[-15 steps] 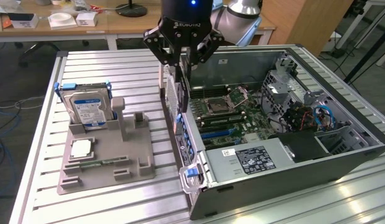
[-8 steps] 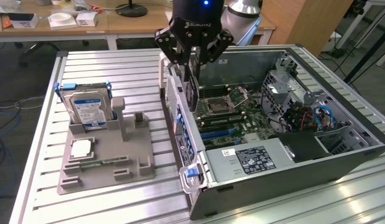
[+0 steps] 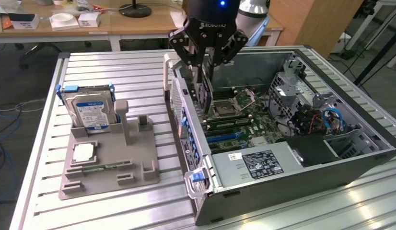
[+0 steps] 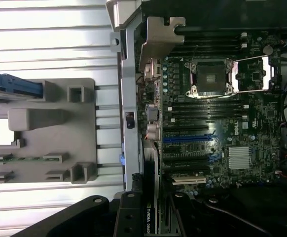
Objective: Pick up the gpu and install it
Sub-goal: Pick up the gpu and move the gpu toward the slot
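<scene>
Black gripper (image 3: 203,64) fingers clamp the gpu (image 3: 204,93), held on edge in the open computer case (image 3: 300,184) by its rear wall in the exterior view; from the wrist view it hangs edge-on above the motherboard (image 4: 262,148) slots.

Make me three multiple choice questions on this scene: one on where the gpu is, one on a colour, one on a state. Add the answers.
1. Where is the gpu? A on the table; B over the computer case, in the gripper; C on the floor.
2. The hard drive has rails that are: A red; B blue; C green.
3. The hard drive: A lies flat; B sits inside the case; C stands on edge in the grey holder.
Answers: B, the gripper clamps the card upright above the open case; B, blue strips flank the drive; C, it rests upright in a holder slot.
</scene>
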Robot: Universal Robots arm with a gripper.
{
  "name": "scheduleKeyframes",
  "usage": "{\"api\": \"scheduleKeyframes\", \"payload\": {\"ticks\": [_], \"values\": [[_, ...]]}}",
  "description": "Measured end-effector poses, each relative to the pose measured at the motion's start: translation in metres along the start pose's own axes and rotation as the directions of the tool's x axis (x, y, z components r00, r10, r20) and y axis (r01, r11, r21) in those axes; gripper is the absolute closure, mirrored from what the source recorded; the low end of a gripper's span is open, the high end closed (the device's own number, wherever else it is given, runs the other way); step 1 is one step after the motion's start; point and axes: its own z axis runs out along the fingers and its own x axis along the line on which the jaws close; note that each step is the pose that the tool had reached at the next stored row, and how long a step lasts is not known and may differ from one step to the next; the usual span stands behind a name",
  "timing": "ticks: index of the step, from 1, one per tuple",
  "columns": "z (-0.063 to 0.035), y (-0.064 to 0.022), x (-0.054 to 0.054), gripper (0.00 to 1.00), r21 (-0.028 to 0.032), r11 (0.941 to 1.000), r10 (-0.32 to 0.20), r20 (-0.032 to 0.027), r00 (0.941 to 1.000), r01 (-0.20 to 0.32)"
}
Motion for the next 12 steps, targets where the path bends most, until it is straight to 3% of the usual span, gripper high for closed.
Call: {"api": "scheduleKeyframes", "payload": {"ticks": [12], "values": [[0.0005,0.0011,-0.015,0.74,0.0000,1.0000,0.000,-0.0001,1.0000,0.000]]}}
